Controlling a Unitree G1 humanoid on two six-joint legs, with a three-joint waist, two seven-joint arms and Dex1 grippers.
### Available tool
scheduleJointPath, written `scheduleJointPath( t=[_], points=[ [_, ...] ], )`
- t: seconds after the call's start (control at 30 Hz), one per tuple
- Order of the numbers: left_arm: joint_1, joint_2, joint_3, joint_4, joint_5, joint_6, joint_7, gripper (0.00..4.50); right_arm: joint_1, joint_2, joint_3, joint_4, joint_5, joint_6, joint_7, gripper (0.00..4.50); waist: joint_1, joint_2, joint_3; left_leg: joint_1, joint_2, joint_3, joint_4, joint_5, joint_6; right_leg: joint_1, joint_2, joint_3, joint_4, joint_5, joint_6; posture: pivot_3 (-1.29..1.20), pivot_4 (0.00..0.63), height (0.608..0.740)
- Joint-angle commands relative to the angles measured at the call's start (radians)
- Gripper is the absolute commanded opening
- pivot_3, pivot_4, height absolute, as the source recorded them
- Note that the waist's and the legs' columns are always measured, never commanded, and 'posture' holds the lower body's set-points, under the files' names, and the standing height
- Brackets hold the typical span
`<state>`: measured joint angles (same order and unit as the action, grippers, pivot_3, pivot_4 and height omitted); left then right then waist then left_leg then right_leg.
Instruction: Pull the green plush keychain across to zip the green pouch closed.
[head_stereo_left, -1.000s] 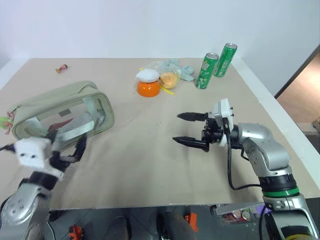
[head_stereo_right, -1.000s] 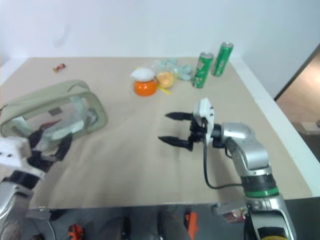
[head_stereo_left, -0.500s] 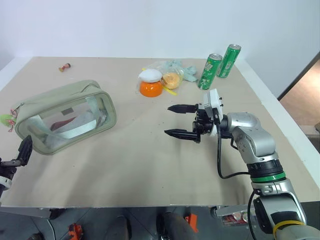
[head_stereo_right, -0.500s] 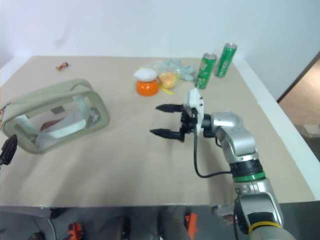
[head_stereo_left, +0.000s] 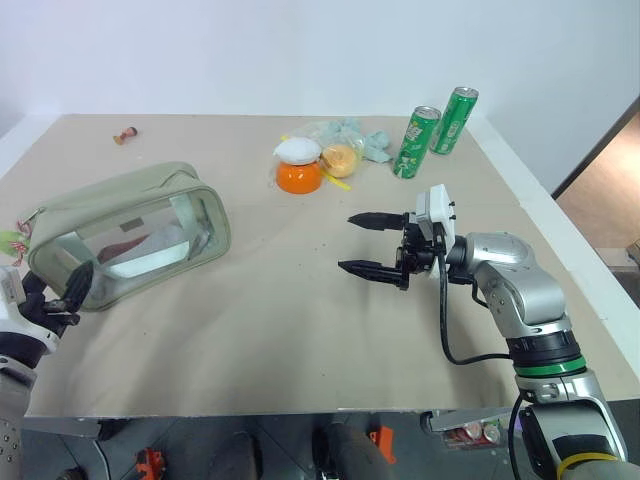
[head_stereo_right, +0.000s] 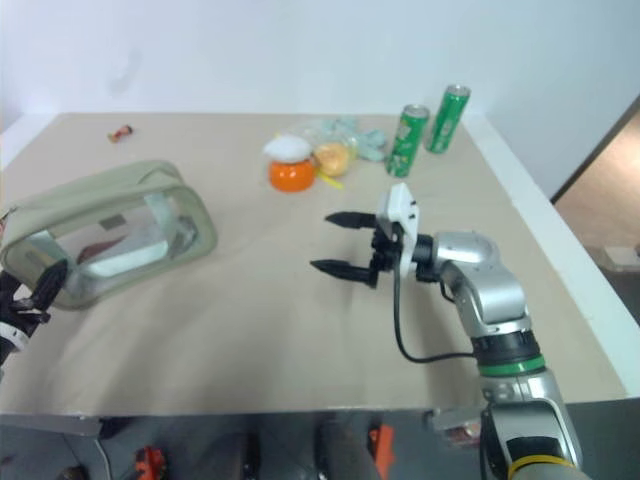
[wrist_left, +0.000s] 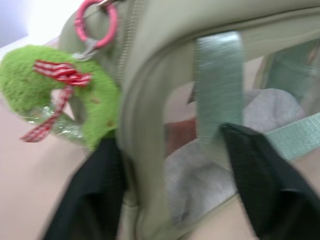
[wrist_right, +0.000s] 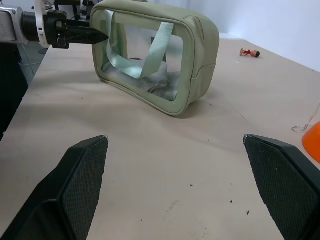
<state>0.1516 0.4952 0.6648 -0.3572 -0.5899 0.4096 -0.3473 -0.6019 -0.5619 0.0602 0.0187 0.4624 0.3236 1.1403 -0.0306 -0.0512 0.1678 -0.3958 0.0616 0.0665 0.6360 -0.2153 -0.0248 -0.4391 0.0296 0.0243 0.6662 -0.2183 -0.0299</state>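
Sage-green pouch (head_stereo_left: 130, 230) corner between parted left gripper (head_stereo_left: 62, 290) fingers, nothing clamped; keychain (wrist_left: 50, 90) just beside; right gripper (head_stereo_left: 365, 243) wide open, empty.

Soft matt cloth on the green pouch (head_stereo_left: 120, 235), with shiny see-through plastic sides and a woven strap (wrist_left: 217, 85). Fuzzy, fluffy green plush keychain (wrist_left: 47, 92) with a checked red ribbon and a smooth pink ring. Dull, flat, papery tabletop (head_stereo_left: 280, 320). Shiny metal soda cans (head_stereo_left: 435, 125). Crinkly thin plastic bag (head_stereo_left: 355, 140).
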Motion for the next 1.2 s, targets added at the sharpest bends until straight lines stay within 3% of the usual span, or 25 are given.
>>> scheduleJointPath(
  t=[0.03, 0.17, 0.4, 0.67, 0.87, 1.2],
  points=[
    [-0.007, 0.021, -0.002, -0.015, -0.001, 0.002, -0.005, 1.29, -0.013, -0.011, -0.031, -0.039, 0.010, -0.004, -0.007, 4.50, 0.000, 0.000, 0.000, 0.000, 0.000, 0.000, 0.000, 0.000, 0.000, 0.000, 0.000, 0.000, 0.000, 0.000, 0.000, 0.00, 0.150, 0.740],
    [0.002, 0.031, -0.004, 0.000, 0.004, -0.005, -0.037, 0.02, -0.022, -0.012, -0.029, -0.028, 0.006, -0.008, -0.008, 4.50, 0.001, 0.000, 0.000, 0.000, -0.001, 0.000, 0.000, 0.000, 0.000, 0.000, -0.001, 0.000, 0.000, 0.000, 0.000, 0.00, 0.150, 0.740],
    [-0.023, 0.077, -0.058, 0.038, 0.002, -0.028, -0.150, 0.02, -0.041, -0.002, -0.026, -0.004, -0.009, -0.024, -0.016, 4.50, 0.009, 0.000, 0.000, 0.000, -0.001, 0.000, 0.000, 0.000, 0.000, 0.000, -0.001, 0.000, 0.000, 0.000, 0.000, 0.00, 0.150, 0.740],
    [-0.149, 0.129, -0.238, 0.007, -0.008, -0.029, -0.280, 0.02, -0.058, -0.003, -0.027, 0.022, -0.018, -0.026, -0.013, 4.50, 0.013, 0.000, 0.000, -0.001, -0.001, 0.001, 0.001, 0.000, 0.000, 0.000, -0.003, 0.000, 0.000, 0.000, 0.001, 0.00, 0.150, 0.740],
    [-0.281, 0.111, -0.502, -0.041, 0.029, -0.032, -0.395, 0.02, -0.053, -0.033, -0.062, 0.030, -0.029, -0.043, -0.031, 4.50, 0.012, 0.000, 0.000, -0.006, -0.002, 0.001, 0.002, 0.000, 0.000, -0.002, -0.003, -0.003, -0.001, 0.000, 0.001, 0.00, 0.150, 0.740],
    [-0.425, 0.090, -0.679, -0.061, 0.007, -0.023, -0.530, 0.02, -0.005, -0.096, -0.144, 0.011, -0.036, -0.048, -0.094, 4.50, 0.010, 0.000, 0.000, -0.007, -0.004, 0.000, 0.002, 0.000, 0.000, -0.002, -0.001, -0.003, -0.001, 0.000, 0.002, 0.00, 0.150, 0.740]
  ],
)
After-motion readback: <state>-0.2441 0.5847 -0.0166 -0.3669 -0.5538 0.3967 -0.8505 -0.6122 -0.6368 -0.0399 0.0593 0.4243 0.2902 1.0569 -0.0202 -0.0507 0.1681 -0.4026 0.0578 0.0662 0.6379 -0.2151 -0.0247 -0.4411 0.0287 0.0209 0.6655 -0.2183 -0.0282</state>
